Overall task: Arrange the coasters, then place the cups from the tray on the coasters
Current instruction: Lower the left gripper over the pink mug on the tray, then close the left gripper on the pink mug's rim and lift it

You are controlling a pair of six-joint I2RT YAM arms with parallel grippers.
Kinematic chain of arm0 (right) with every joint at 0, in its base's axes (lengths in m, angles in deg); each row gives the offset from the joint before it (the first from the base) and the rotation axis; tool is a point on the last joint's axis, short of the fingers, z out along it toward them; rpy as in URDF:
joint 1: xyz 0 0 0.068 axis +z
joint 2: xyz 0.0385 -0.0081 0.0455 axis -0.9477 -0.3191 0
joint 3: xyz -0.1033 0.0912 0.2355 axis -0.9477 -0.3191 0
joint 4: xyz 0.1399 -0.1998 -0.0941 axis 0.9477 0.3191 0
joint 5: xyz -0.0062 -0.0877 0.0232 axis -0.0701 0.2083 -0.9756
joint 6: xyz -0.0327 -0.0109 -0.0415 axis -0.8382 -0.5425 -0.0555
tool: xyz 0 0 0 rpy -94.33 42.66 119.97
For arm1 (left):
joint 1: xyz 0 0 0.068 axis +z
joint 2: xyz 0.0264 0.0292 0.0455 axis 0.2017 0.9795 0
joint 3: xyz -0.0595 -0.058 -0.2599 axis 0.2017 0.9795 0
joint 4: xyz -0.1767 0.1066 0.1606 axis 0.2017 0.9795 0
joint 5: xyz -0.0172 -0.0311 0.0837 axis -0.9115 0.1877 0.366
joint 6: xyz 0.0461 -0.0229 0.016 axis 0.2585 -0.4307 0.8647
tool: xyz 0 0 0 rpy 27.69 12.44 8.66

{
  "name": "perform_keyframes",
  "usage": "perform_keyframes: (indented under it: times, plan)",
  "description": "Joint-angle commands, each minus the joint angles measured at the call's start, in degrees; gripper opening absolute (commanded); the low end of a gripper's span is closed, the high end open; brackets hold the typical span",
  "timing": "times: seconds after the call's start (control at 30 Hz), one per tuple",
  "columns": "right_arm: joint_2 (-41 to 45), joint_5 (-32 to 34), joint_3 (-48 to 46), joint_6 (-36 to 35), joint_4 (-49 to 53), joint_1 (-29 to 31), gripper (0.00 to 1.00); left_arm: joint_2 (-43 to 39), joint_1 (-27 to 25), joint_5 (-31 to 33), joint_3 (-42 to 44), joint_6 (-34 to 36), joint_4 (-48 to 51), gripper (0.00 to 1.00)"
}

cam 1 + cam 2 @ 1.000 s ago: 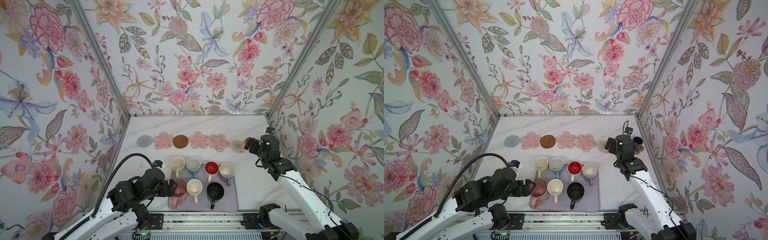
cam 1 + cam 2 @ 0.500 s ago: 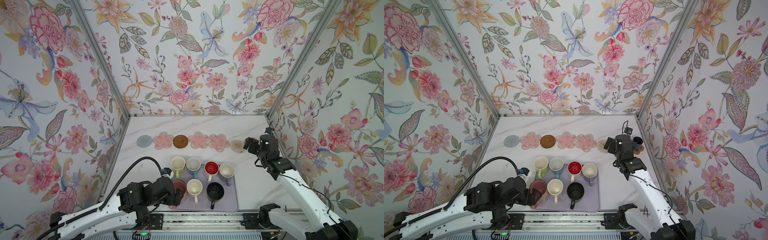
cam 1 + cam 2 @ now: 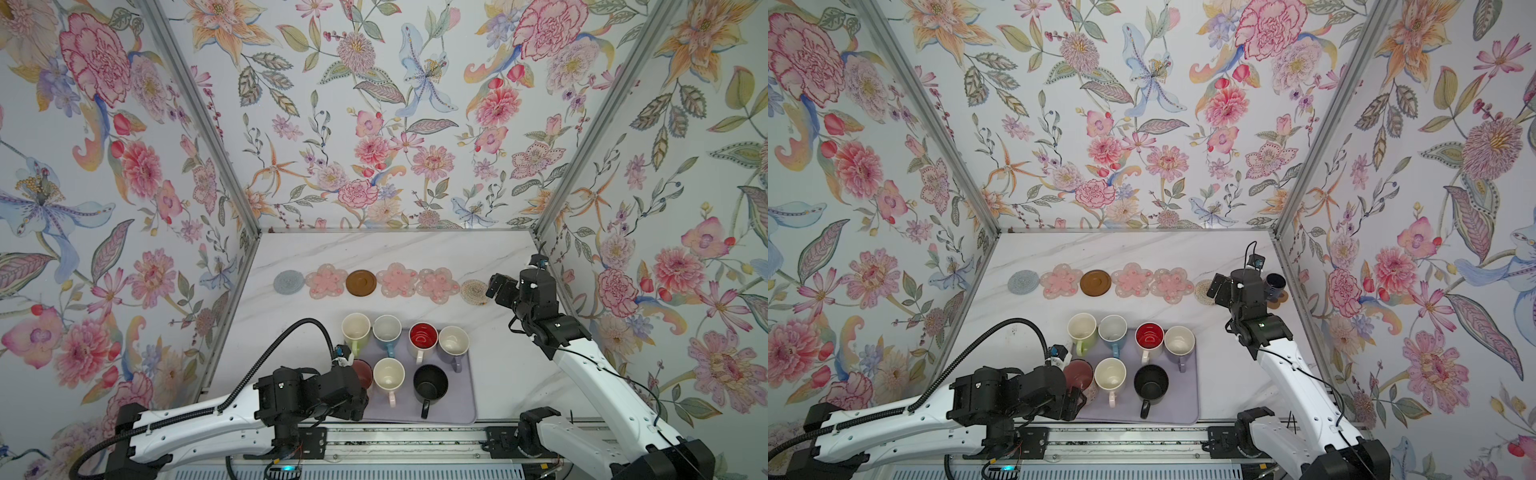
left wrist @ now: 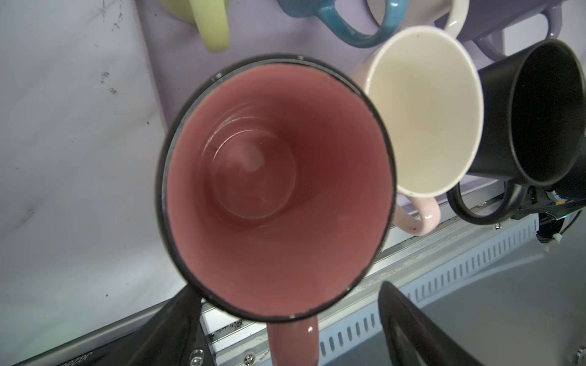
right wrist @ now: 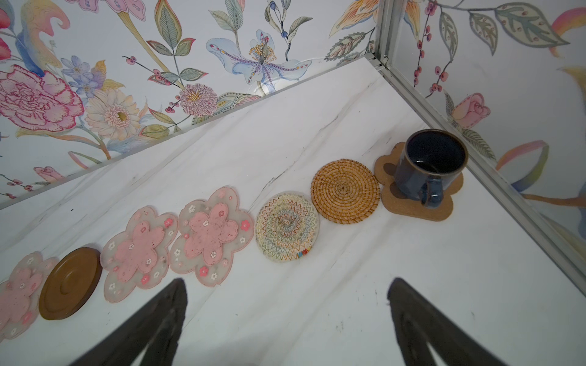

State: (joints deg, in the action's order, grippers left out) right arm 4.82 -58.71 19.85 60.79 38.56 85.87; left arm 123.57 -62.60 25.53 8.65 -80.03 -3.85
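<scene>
Left gripper (image 4: 287,288), left wrist view: spread wide, fingers astride the handle of the pink mug (image 4: 276,190), at a corner of the tray (image 4: 168,57). Right wrist view: right gripper (image 5: 287,282) gapes above the table (image 5: 317,320); navy mug (image 5: 428,164) on paw coaster (image 5: 415,206). Both top views: coasters (image 3: 361,282) rowed behind tray.

A white marbled worktop (image 3: 374,249) carries a row of coasters toward its far side: grey round (image 3: 287,282), pink flower (image 3: 326,282), brown disc (image 3: 361,283), second pink flower (image 3: 397,280), third pink flower (image 3: 435,284), patterned woven round (image 5: 287,226), rattan woven round (image 5: 345,191) and brown paw shape (image 5: 409,209). A lavender tray (image 3: 461,399) lies near the front edge.
</scene>
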Motion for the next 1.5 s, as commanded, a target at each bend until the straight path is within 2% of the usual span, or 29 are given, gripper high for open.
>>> perform_keyframes:
  times: [0.0, 0.43, 0.8, 0.9, 1.3, 1.47]
  plan:
    - [0.6, -0.4, -0.3, 0.8, -0.2, 0.2, 0.99, 0.8, -0.7, 1.9, 1.3, -0.5, 0.2, 0.86]
    - [0.7, -0.5, -2.1, 0.8, -1.2, 0.1, 0.99, 3.9, -0.9, 1.3, 1.5, -1.0, 0.9, 0.66]
    - [-0.2, -1.1, -2.7, 0.5, -2.3, -0.2, 0.99, 7.8, -0.9, 0.9, -0.4, -0.1, 2.1, 0.41]
    - [0.1, -1.2, -3.0, 0.3, -2.5, -0.3, 0.99, 7.7, -1.1, 0.9, -0.7, -0.2, 2.0, 0.37]
    - [0.3, -2.2, -3.7, 0.4, -3.1, -0.8, 0.99, 7.8, -1.2, 2.1, -2.4, -0.4, 4.8, 0.0]
    - [0.6, -2.3, -3.7, 0.4, -3.1, -0.9, 0.99, 6.4, -1.3, 3.4, -3.0, -1.3, 6.3, 0.0]
